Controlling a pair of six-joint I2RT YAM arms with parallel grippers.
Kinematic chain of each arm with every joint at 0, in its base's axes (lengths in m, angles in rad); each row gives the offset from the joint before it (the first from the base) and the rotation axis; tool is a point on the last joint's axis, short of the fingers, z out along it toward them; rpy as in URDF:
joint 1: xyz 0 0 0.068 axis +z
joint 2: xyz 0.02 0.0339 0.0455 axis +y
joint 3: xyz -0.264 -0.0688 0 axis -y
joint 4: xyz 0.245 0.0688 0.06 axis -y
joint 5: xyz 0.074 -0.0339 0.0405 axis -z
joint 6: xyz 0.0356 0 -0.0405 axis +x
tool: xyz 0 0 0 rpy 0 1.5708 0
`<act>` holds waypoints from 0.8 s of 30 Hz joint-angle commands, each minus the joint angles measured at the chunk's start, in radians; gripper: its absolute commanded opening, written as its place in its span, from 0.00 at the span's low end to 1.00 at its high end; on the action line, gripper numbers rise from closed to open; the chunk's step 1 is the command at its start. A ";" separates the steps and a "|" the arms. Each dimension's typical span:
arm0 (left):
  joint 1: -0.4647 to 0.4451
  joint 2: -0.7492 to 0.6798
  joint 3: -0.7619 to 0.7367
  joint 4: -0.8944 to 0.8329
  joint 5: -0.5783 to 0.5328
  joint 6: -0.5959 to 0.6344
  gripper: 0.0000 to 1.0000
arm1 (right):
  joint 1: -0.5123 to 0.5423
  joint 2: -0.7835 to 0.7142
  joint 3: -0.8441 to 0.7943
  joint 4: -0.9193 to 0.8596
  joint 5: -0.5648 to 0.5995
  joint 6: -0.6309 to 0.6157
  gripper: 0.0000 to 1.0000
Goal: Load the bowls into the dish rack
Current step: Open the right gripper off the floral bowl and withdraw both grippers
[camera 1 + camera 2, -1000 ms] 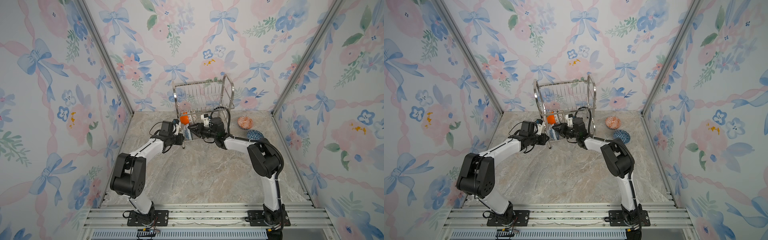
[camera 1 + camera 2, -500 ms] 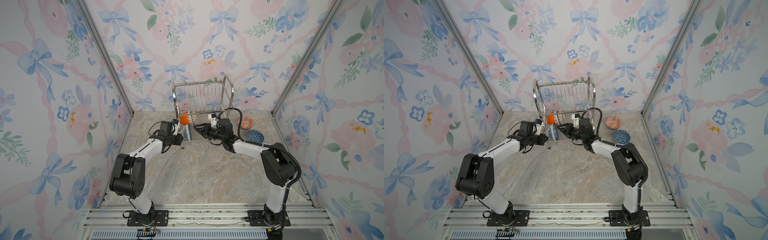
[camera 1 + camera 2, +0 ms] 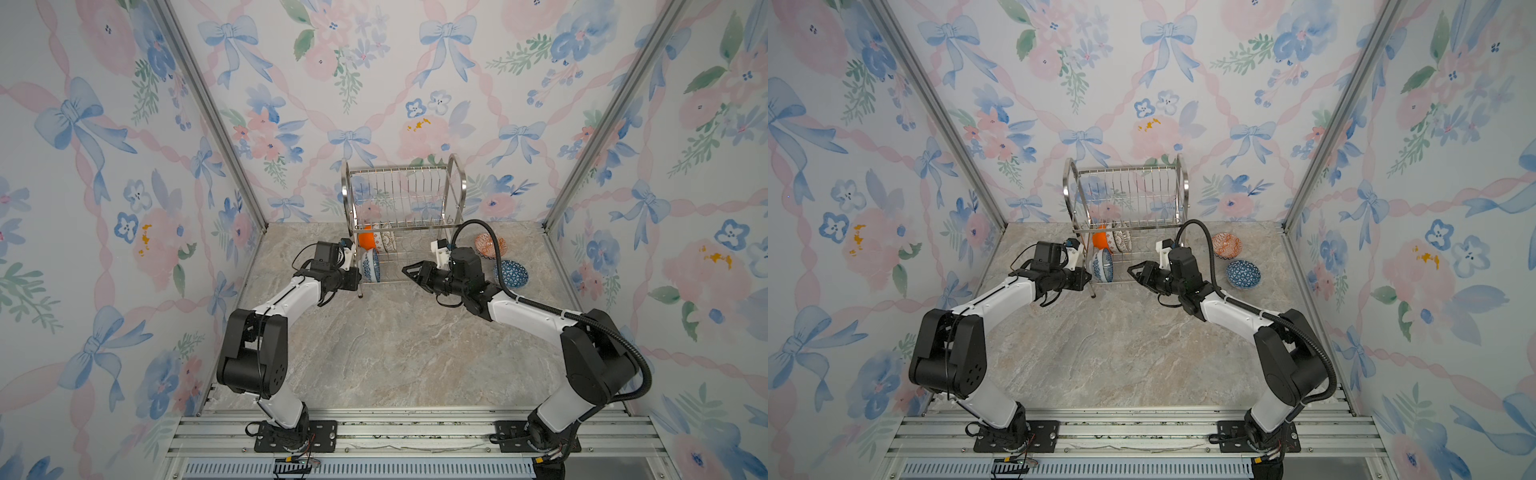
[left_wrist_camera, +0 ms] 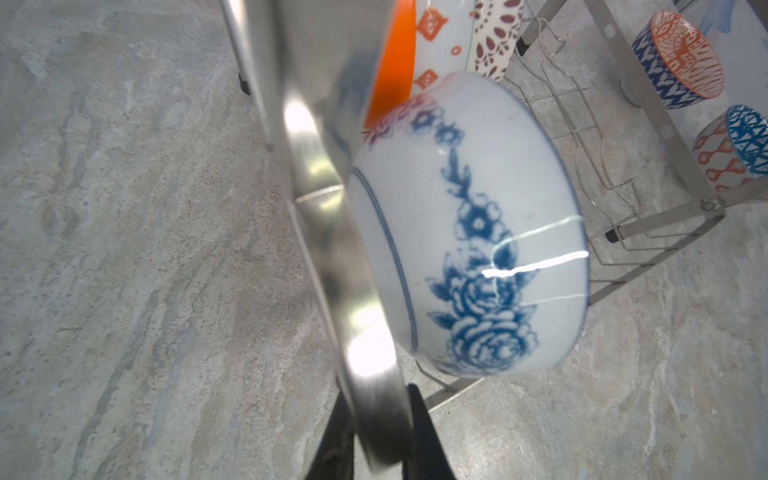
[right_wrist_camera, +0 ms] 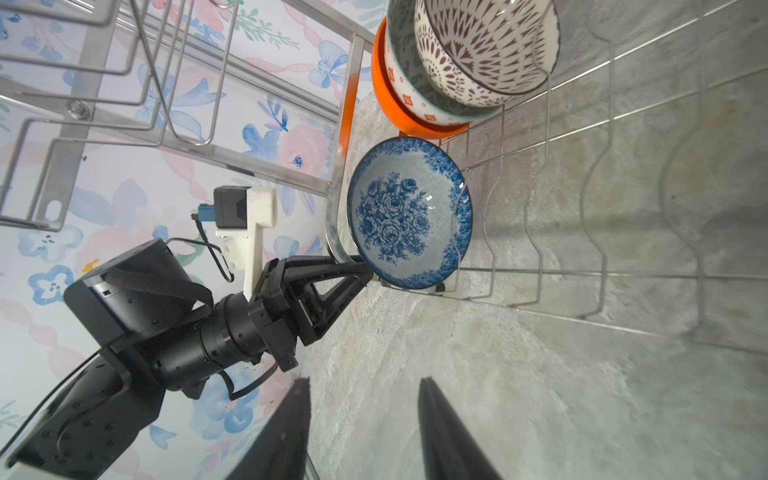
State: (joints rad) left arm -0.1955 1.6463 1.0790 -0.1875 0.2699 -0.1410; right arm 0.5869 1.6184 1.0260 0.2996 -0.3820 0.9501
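Here, bowl (image 5: 409, 212) beside left gripper (image 5: 362, 273) on rack (image 5: 337, 183)

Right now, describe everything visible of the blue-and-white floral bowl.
The blue-and-white floral bowl looks like glossy ceramic: pale inside with a blue rose cluster and floral rim band, white outside with flower sprays and a ring near the foot. It stands on edge at the left front end of the dish rack's lower shelf, foot toward the side frame, a wire divider crossing its rim. The left tool grips that frame beside it.
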 commanded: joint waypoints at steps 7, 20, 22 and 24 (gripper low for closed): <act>0.019 -0.034 -0.044 -0.077 0.014 -0.095 0.27 | 0.052 -0.158 -0.034 -0.265 0.176 -0.155 0.52; 0.020 -0.157 -0.071 -0.078 -0.013 -0.153 0.66 | 0.042 -0.271 -0.029 -0.457 0.269 -0.222 0.67; 0.021 -0.200 -0.093 -0.078 -0.011 -0.179 0.76 | 0.039 -0.311 -0.029 -0.514 0.301 -0.231 0.77; 0.021 -0.246 -0.122 -0.077 0.000 -0.207 0.88 | 0.038 -0.362 -0.036 -0.565 0.347 -0.243 0.90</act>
State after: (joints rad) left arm -0.1814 1.4559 0.9905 -0.2504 0.2623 -0.2993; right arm 0.6292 1.3331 1.0042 -0.1547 -0.1131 0.7483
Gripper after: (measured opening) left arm 0.866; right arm 0.872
